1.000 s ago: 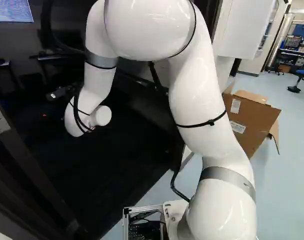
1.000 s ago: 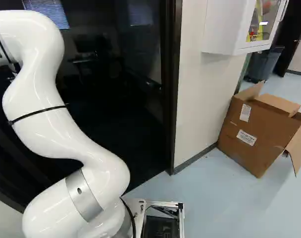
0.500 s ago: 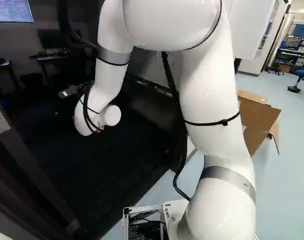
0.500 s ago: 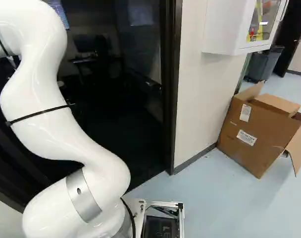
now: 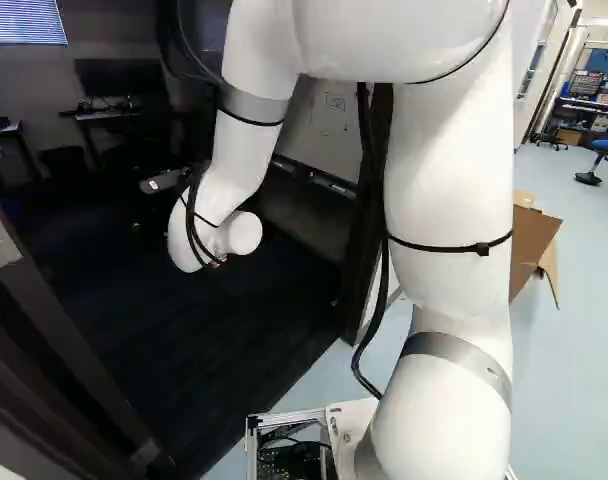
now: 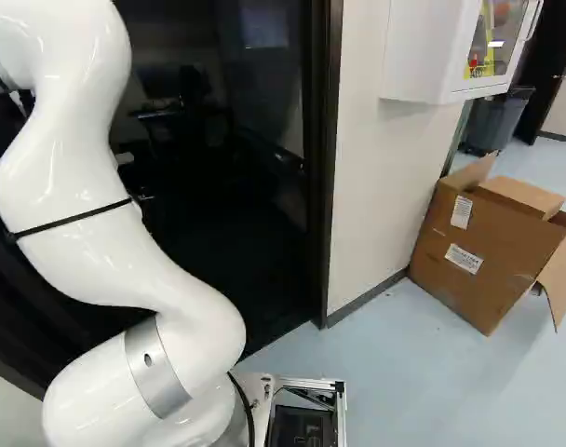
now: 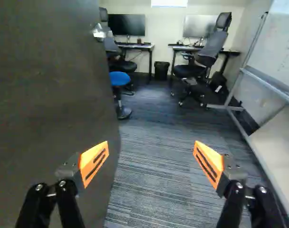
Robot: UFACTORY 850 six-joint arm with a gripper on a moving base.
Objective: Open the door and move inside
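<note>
Where the near left side of the room begins, the door [image 7: 44, 90] stands open, its dark face beside the left finger of my gripper [image 7: 151, 142]; whether they touch I can't tell. A bright metal fitting [image 7: 101, 33] sits by the door's far edge. My hand is released, its 2 fingers spread and their orange pads [image 7: 93, 164] well apart, with striped carpet [image 7: 156, 190] showing between.

Just past the door, on the left, I see a blue stool [image 7: 119, 79]. To my right a whiteboard [image 7: 282, 50] leans in its metal frame. At the far wall are 2 desks [image 7: 140, 47], each with a monitor [image 7: 127, 24], and a black bin [image 7: 161, 70] between them.

My arm [image 5: 449, 180] reaches through the doorway. Outside, right of the dark door frame [image 6: 325, 177], a cardboard box [image 6: 478, 256] stands open near a white cabinet [image 6: 432, 51] on the wall.
</note>
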